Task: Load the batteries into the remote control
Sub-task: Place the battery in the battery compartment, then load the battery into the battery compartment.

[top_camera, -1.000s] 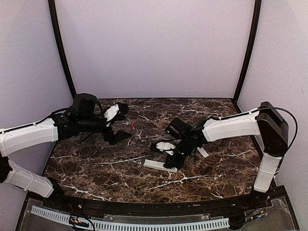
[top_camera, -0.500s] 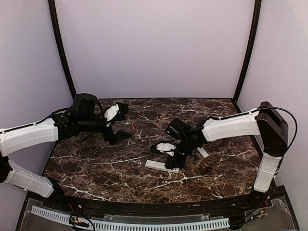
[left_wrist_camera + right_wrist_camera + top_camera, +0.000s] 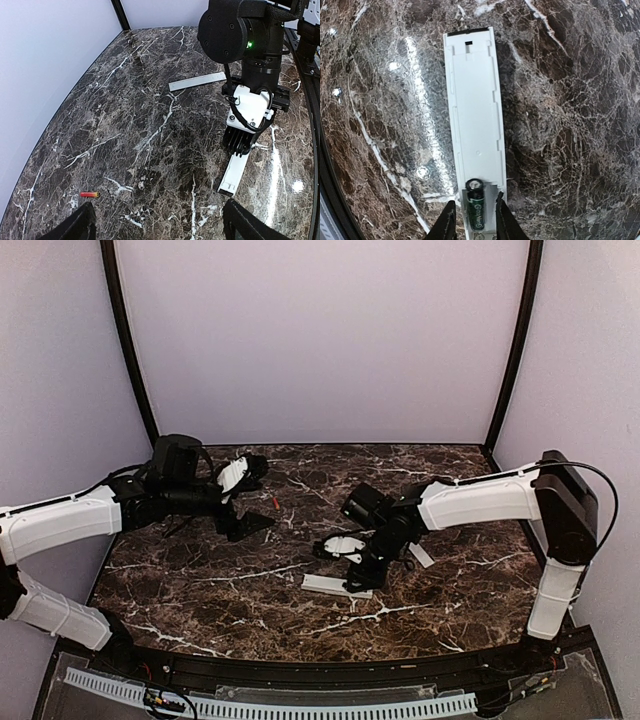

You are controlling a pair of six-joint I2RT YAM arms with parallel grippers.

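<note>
Right wrist view puts the right gripper (image 3: 475, 224) nearest you. Its fingertips (image 3: 449, 222) stand a little apart, one on each side of the dark battery (image 3: 475, 206), with a gap showing beside each tip, so it has hold of nothing. That battery lies lengthwise in the open bay at the near end of the remote control (image 3: 472, 100), though you cannot tell whether it is fully seated. The remote lies flat on the marble table (image 3: 570, 125) and stretches away to a small dark slot at its far end. From the left wrist, the left gripper (image 3: 159, 227) is spread wide and empty, its fingers cut off by the bottom edge. Just beyond one finger the red-orange battery (image 3: 90, 194) lies alone on the marble, well apart from the remote. Farther on, the right arm (image 3: 240, 35) stands over the remote and blocks your sight of the bay. Past it, a pale-grey strip (image 3: 197, 81) lies flat near the table's far side.
</note>
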